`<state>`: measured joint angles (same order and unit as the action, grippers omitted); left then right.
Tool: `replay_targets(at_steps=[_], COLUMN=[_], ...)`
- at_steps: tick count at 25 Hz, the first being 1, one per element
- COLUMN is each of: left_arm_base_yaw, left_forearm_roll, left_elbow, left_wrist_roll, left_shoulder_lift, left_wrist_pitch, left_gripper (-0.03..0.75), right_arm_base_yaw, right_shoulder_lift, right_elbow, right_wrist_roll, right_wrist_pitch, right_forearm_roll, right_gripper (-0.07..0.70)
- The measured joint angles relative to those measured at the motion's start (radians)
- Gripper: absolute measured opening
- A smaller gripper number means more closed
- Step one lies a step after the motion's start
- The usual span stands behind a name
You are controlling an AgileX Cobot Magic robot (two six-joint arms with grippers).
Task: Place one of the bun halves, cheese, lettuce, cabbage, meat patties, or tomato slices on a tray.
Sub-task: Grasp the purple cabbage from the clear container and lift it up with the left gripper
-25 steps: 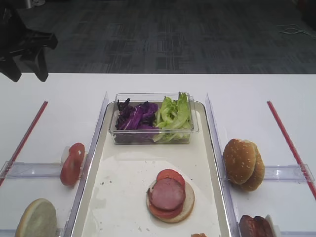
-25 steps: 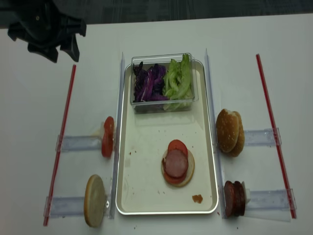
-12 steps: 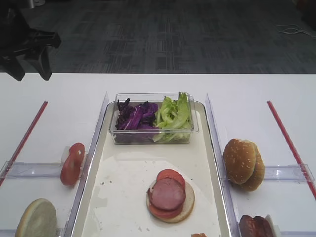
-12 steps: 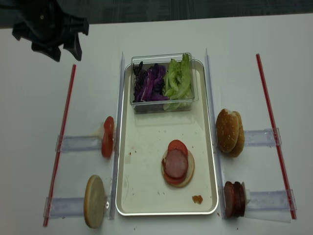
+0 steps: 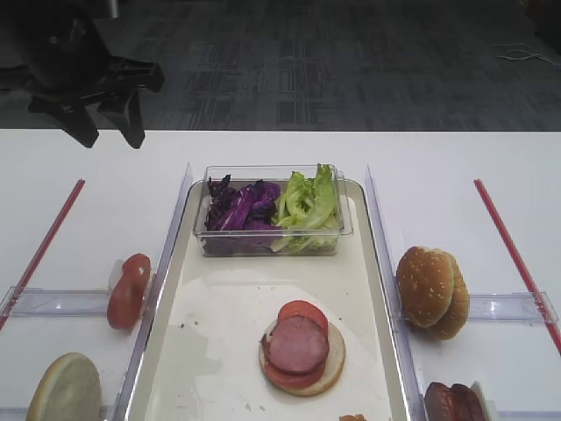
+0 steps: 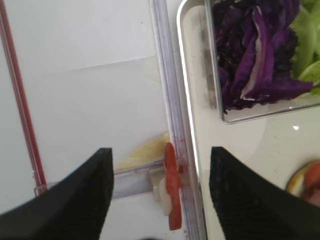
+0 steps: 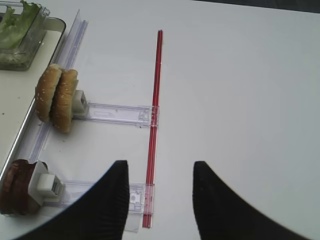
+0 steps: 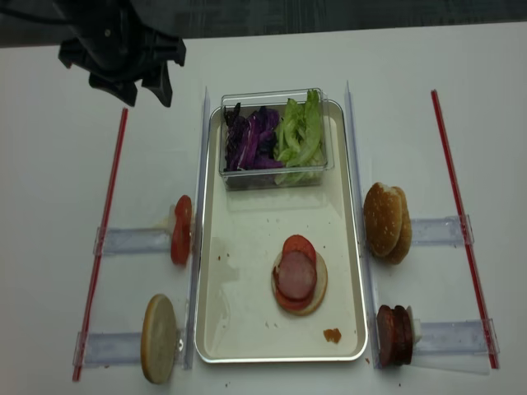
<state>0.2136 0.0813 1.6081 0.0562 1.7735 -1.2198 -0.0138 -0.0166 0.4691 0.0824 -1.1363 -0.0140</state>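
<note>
— Cabbage, where's that glossy purple shredded cabbage (image 8: 254,138)?
— Inside the clear plastic tub (image 8: 274,177) on the cream-white rectangular tray (image 8: 247,321), right of the empty, wide-open black left gripper (image 8: 142,89) hovering over the table

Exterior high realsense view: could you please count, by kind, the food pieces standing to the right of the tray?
Round golden-brown bun halves: 2
Round dark reddish-brown meat patties: 2
Total: 4
</note>
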Motion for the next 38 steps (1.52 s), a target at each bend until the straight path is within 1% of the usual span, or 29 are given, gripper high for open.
replay_targets(at_steps=[4,11,16,19,23,26,29,34,38], left_arm_base_yaw=[0.048,0.128,0.152,0.166,0.198,0.227,0.242,0.246,0.246], left_forearm_roll=[0.0,0.0,0.027,0.057,0.058,0.061,0.063,0.06,0.053], left_elbow=[0.0,0.0,0.002,0.012,0.03,0.06,0.095,0.127,0.133], left_wrist_roll=[0.025,0.064,0.085,0.084,0.084,0.084,0.084,0.084,0.084], left_shoulder_lift=[0.0,0.0,0.004,0.028,0.082,0.121,0.164,0.211,0.242], left_wrist_pitch=[0.022,0.088,0.127,0.135,0.139,0.14,0.143,0.147,0.149], left_gripper=[0.403,0.403,0.406,0.406,0.406,0.406,0.407,0.407,0.407], right_arm_base_yaw=[0.0,0.0,0.0,0.0,0.0,0.0,0.0,0.0,0.0], right_shoulder_lift=[0.0,0.0,0.0,0.0,0.0,0.0,0.0,0.0,0.0], right_elbow=[0.0,0.0,0.0,0.0,0.0,0.0,0.0,0.0,0.0], right_wrist_roll=[0.0,0.0,0.0,0.0,0.0,0.0,0.0,0.0,0.0], right_wrist_pitch=[0.0,0.0,0.0,0.0,0.0,0.0,0.0,0.0,0.0], right_forearm_roll=[0.0,0.0,0.0,0.0,0.0,0.0,0.0,0.0,0.0], right_gripper=[0.328,0.328,0.328,0.328,0.328,0.328,0.328,0.328,0.328])
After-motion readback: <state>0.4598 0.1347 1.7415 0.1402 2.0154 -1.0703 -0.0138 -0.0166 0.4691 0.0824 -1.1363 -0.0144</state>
